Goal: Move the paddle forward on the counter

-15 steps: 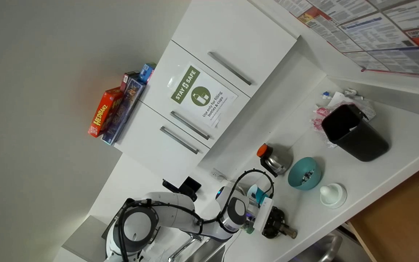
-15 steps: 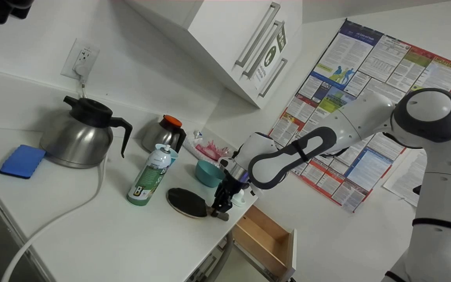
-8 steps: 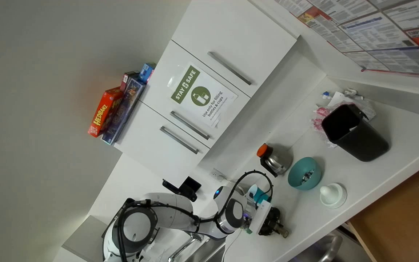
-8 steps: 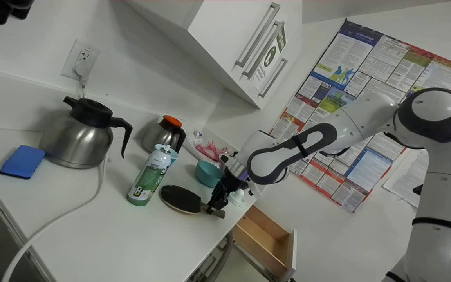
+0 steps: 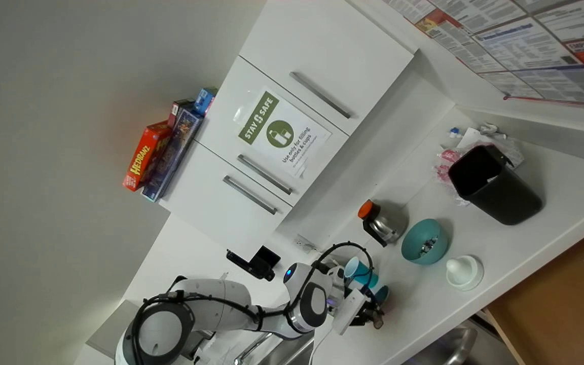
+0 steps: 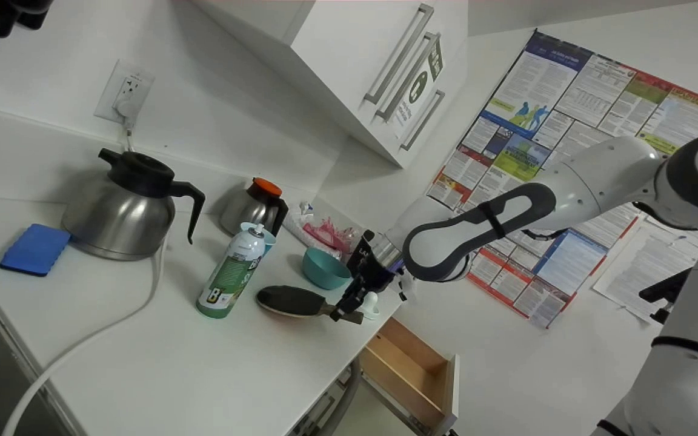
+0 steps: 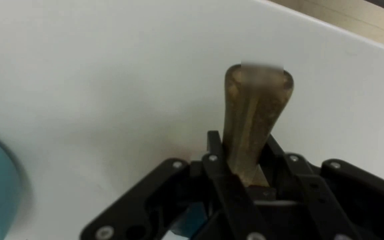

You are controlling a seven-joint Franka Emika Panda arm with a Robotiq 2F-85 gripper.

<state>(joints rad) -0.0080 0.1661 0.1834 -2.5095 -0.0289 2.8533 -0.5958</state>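
Near the front edge of the counter (image 6: 191, 369), the paddle (image 6: 300, 301) is held, claw (image 7: 243, 143) closed around its handle (image 7: 253, 110)! Handle end is aimed toward that edge, head inward; the forward shift will likely be steered from that grip.

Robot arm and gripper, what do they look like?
The robot arm is white with rounded segments and dark grey round and oval trim; a black cable runs along it, and black straps wrap it. The gripper is black, with silver screw heads.
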